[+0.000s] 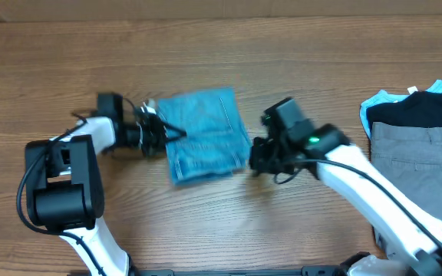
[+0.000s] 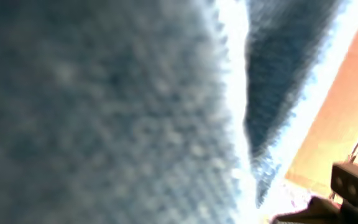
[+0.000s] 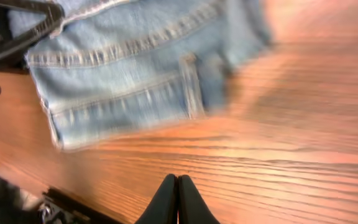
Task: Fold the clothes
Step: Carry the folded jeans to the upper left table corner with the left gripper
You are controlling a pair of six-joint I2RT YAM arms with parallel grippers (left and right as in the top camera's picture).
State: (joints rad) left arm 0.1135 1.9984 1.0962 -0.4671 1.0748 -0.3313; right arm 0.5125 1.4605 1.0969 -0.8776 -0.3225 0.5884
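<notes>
The light blue jeans (image 1: 206, 136) lie folded into a compact rectangle at the middle of the wooden table. My left gripper (image 1: 176, 133) is at their left edge, its fingers converging over the cloth, apparently shut on it. The left wrist view is filled with blurred denim (image 2: 104, 106) pressed close, and no fingers show there. My right gripper (image 1: 256, 159) is just off the jeans' right edge. In the right wrist view its black fingertips (image 3: 178, 186) are pressed together and empty above bare wood, with the jeans (image 3: 135, 68) and their seam stitching beyond.
A pile sits at the right edge: grey trousers (image 1: 420, 157) with a black garment (image 1: 428, 107) over pale turquoise cloth (image 1: 374, 103). The left arm's base (image 1: 156, 271) stands at the front left. The wooden table (image 1: 206, 222) extends around the jeans.
</notes>
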